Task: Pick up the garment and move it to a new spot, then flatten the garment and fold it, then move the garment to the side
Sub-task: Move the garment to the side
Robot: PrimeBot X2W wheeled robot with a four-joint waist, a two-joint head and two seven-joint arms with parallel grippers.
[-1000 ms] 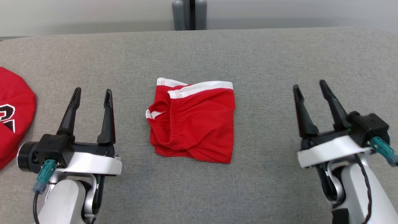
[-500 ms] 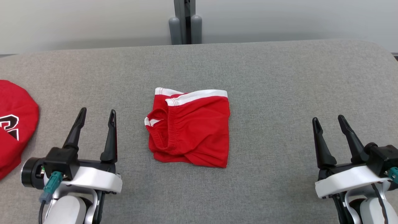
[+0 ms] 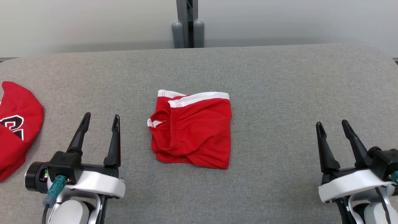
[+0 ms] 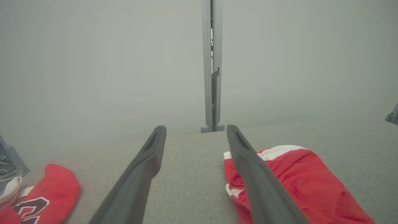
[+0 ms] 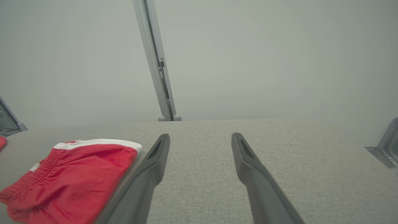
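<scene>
Head view: left claw [image 3: 102, 115] and right claw [image 3: 331, 122] both stand wide open, empty; I'd judge the red shorts [image 3: 192, 130] want gripping at both side edges, lifted level.

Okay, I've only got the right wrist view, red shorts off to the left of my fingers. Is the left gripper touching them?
Observer: No. The left gripper stands open, apart from the red shorts, on their left.
Operator: Anything else on the table?
Observer: A second red garment with black-and-white lettering lies toward the table's left end.
Operator: Which gripper is nearer the shorts?
Observer: The left one; the right gripper, also open, is farther off.
</scene>
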